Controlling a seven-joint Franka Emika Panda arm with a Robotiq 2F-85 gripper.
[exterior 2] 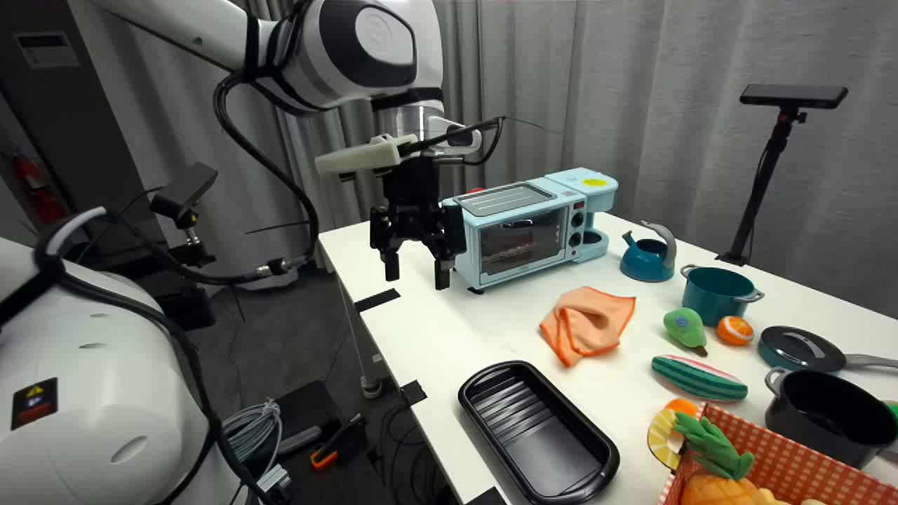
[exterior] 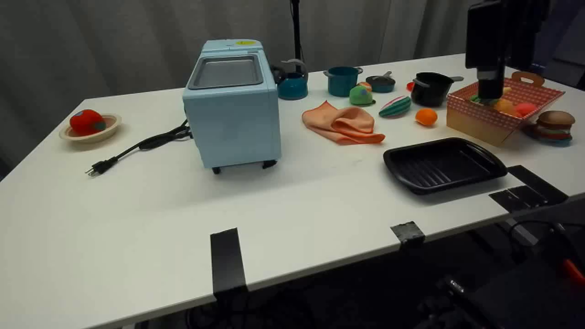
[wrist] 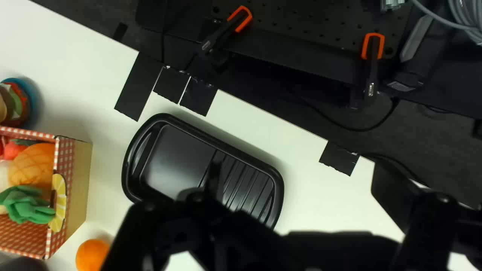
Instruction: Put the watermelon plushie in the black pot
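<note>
The watermelon plushie (exterior: 395, 106) is a wedge with a striped green rind and a thin red edge. It lies on the table, also seen in an exterior view (exterior 2: 699, 377), beside the black pot. The black pot (exterior: 431, 89) stands upright with its opening up; it also shows in an exterior view (exterior 2: 828, 414). My gripper (exterior 2: 417, 270) is open and empty, pointing down in the air on the robot's side of the table, well away from both. In the wrist view its fingers (wrist: 301, 195) are spread apart. The plushie is out of the wrist view.
A black grill pan (exterior: 445, 164) lies near the table edge. A checked basket (exterior: 475, 123) of toy food and an orange ball (exterior: 426, 117) are near the pot. A green toy (exterior 2: 685, 328), a teal pot (exterior 2: 719, 291), an orange cloth (exterior 2: 588, 322) and a blue oven (exterior 2: 523, 242) stand around.
</note>
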